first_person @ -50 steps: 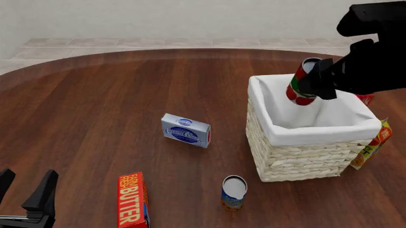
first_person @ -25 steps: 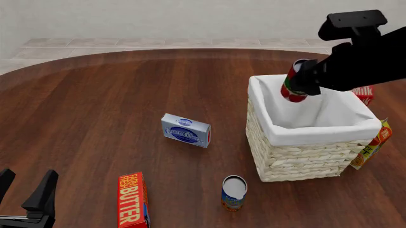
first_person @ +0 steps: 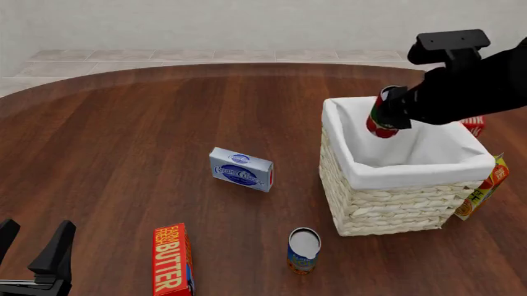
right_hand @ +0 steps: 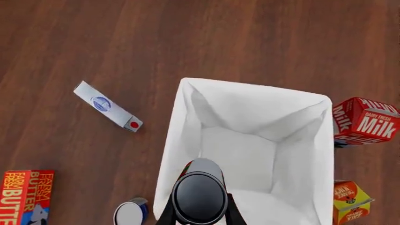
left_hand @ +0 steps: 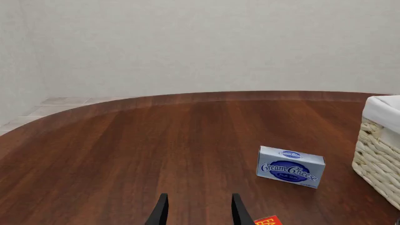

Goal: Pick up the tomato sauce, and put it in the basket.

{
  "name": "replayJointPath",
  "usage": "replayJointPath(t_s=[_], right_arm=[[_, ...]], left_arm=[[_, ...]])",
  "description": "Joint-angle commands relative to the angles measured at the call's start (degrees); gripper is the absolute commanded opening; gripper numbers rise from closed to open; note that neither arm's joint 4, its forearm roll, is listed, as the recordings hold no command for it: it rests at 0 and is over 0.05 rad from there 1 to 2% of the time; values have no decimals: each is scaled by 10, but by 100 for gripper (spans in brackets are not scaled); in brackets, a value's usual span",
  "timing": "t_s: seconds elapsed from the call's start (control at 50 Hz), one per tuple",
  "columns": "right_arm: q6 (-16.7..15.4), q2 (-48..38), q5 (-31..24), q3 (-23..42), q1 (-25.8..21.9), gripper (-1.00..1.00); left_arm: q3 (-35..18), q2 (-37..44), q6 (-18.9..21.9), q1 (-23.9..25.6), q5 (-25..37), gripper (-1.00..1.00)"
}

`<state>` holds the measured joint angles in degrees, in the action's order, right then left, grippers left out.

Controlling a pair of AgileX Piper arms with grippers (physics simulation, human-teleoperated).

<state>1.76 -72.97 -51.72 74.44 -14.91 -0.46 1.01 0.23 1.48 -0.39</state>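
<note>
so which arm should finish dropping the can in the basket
Right. Its gripper already holds the tomato sauce above the basket opening. The left gripper sits open at the near table edge, far away.

1. Wooden table (first_person: pixel 123 135): dark brown, round-edged, bearing all items listed.
2. Cream cheese box (first_person: pixel 241 169): blue and white, standing on its long narrow edge near the table's middle.
3. Butter box (first_person: pixel 171 259): red, lying flat at the near edge.
4. Blue-and-orange can (first_person: pixel 303 250): upright, just right of the butter box.
5. Milk carton (right_hand: pixel 362 121): red, lying on its side.
6. Yellow-orange carton (right_hand: pixel 350 201): contents label unreadable, possibly juice.
</note>
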Motion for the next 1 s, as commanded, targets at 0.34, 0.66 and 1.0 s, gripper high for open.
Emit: replayJointPath(t_s=[0.34,0.66,1.0], right_arm=[[8,-28,18,-3,26,-100],[9,-36,25,-12,44,-100],[-14,-61,40,-18,70,-100]], left_arm=[[0,0,0,0,0,100],[0,0,0,0,0,100],[0,0,0,0,0,100]])
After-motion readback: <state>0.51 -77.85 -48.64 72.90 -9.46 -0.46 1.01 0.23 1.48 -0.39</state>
